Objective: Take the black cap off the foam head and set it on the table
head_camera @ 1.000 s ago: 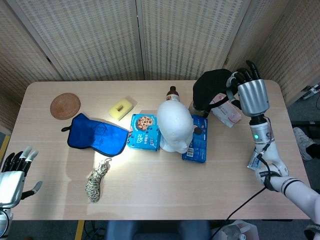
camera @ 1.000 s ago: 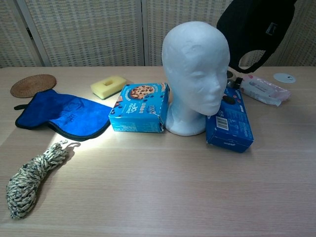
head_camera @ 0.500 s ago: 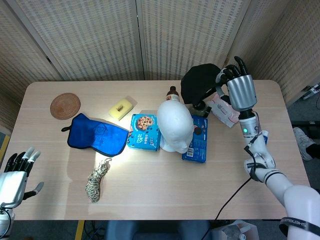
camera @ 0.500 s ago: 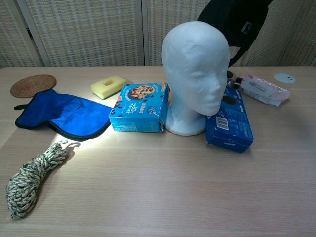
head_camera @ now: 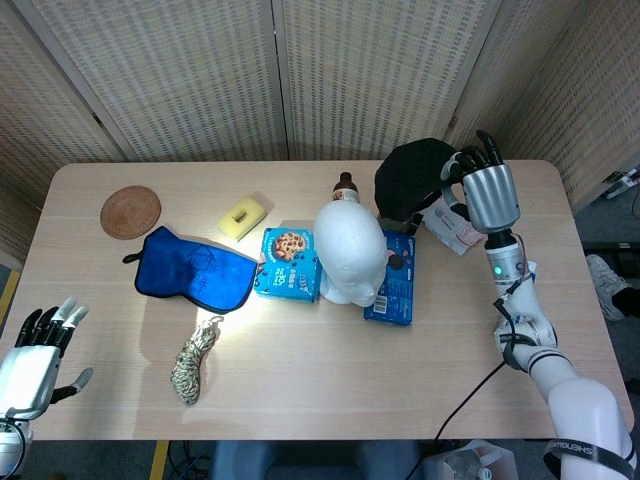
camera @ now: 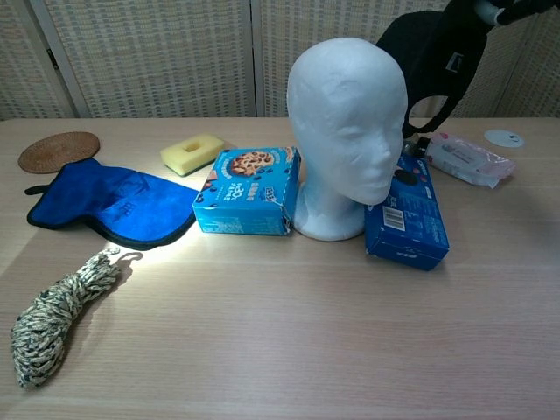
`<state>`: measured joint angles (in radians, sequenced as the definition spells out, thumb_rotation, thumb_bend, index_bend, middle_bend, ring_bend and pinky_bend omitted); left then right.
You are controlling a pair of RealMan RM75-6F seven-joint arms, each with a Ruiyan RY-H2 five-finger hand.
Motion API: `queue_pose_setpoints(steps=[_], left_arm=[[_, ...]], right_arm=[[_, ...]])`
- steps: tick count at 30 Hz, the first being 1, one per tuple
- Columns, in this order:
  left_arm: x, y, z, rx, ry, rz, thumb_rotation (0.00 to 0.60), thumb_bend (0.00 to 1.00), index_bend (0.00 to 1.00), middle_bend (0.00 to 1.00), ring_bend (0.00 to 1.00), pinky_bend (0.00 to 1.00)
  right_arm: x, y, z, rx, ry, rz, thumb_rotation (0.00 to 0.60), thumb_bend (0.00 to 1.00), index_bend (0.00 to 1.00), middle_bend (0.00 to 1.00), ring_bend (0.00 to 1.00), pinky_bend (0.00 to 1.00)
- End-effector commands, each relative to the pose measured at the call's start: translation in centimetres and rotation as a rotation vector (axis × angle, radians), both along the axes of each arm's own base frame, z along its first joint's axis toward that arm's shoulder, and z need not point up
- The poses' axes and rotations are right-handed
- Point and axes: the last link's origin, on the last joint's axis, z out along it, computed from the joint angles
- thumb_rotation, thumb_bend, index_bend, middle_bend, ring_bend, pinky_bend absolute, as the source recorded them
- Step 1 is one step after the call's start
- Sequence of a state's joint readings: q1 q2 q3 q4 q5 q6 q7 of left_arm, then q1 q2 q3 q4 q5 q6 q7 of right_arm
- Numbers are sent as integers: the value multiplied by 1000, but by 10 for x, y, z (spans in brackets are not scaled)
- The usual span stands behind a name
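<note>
The white foam head (head_camera: 350, 252) (camera: 347, 131) stands bare at the table's middle, between two blue boxes. The black cap (head_camera: 412, 178) (camera: 433, 61) hangs in the air behind and to the right of the head, above the table's far side. My right hand (head_camera: 486, 190) grips the cap by its right edge, fingers curled into the fabric; in the chest view only its fingertips (camera: 499, 12) show at the top right. My left hand (head_camera: 38, 350) is low at the front left corner, off the table, fingers spread and holding nothing.
A cookie box (head_camera: 290, 264) and a second blue box (head_camera: 392, 278) flank the head. A brown bottle (head_camera: 345, 188) stands behind the head and a pink wipes pack (head_camera: 452, 227) lies under the cap. Blue mitt (head_camera: 195, 270), yellow sponge (head_camera: 241, 216), woven coaster (head_camera: 130, 211) and rope coil (head_camera: 196, 360) lie left.
My right hand swung the cap left toward the head, then back right and slightly lower. My left hand sank a little at the front left corner.
</note>
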<state>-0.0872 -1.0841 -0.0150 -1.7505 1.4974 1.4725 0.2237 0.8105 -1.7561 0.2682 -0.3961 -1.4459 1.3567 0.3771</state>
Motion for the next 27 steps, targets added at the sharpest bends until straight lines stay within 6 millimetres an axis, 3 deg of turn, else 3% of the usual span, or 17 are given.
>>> queue_pose_setpoints(steps=[1,27], left_arm=[[0,0,0,1,-3,-2,600,203,122,51,68,15],[2,1,-2,-12,-12,-17,600,202,122,51,68,15]], right_arm=[[-9,8,-2,5,4,0,600,469,790,484,314,137],[-80,86,-30,90,-12,-76,600,464,790,476,314,136]])
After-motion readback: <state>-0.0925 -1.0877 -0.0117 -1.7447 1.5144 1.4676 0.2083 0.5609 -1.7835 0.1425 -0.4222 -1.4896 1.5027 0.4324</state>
